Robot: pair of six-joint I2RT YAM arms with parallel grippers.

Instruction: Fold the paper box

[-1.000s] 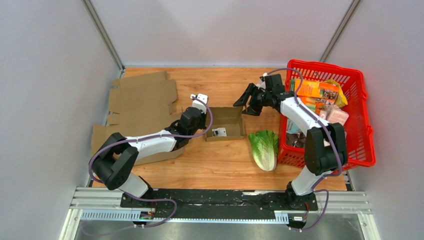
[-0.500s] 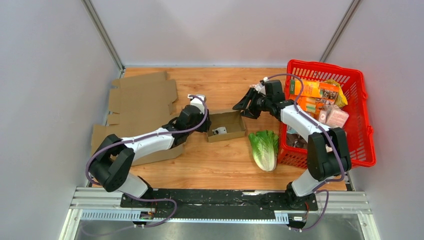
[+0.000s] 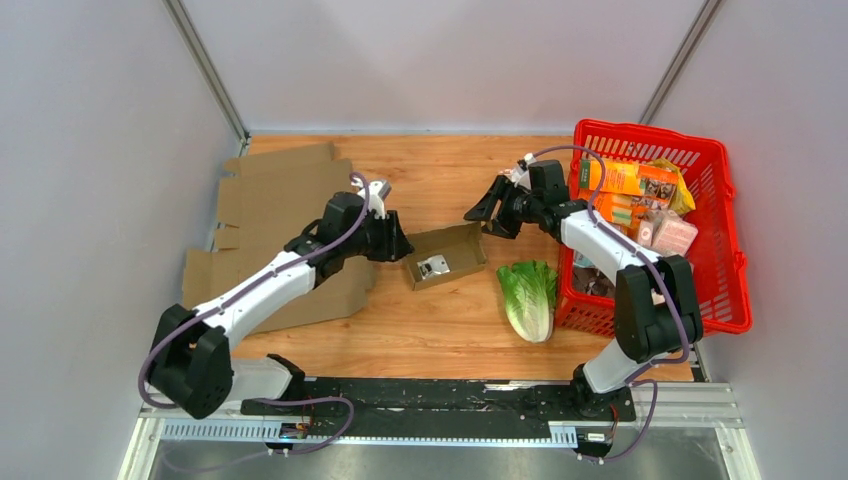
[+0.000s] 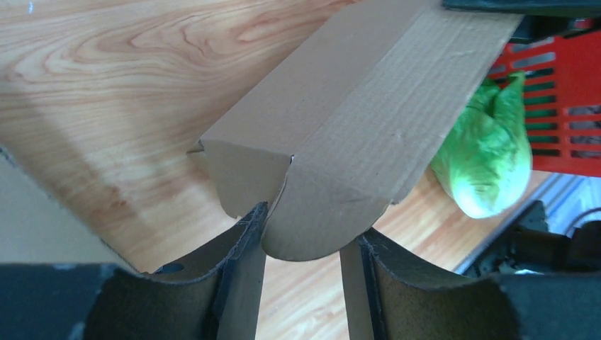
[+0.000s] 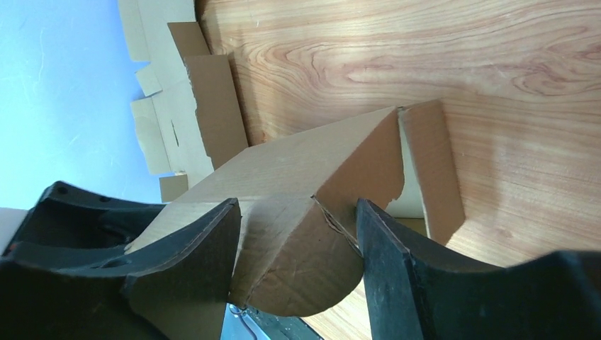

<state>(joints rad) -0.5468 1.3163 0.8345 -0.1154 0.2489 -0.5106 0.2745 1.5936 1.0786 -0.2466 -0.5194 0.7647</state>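
A: Checked the work surface?
B: Confirmed. Wooden table (image 3: pixel 440 330), light orange grain, enclosed on three sides.
A: Inspected the enclosure?
B: Found plain pale grey panels throughout: back wall (image 3: pixel 440 60), left wall (image 3: pixel 90 200), right wall (image 3: pixel 790 150). Joined at the rear by a left corner post (image 3: pixel 205 70) and a right corner post (image 3: pixel 680 60), both metal.
A: Noted the near edge?
B: Bordered by a slotted aluminium rail (image 3: pixel 690 405).
A: Lighting?
B: Was even and diffuse; cast only soft shadows on the wood.

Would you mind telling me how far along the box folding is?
Done: the box stands with its side walls up, top open. In hand: the open left fingers straddle one rounded end flap, the open right fingers the other. Left, likely: tuck both flaps in.
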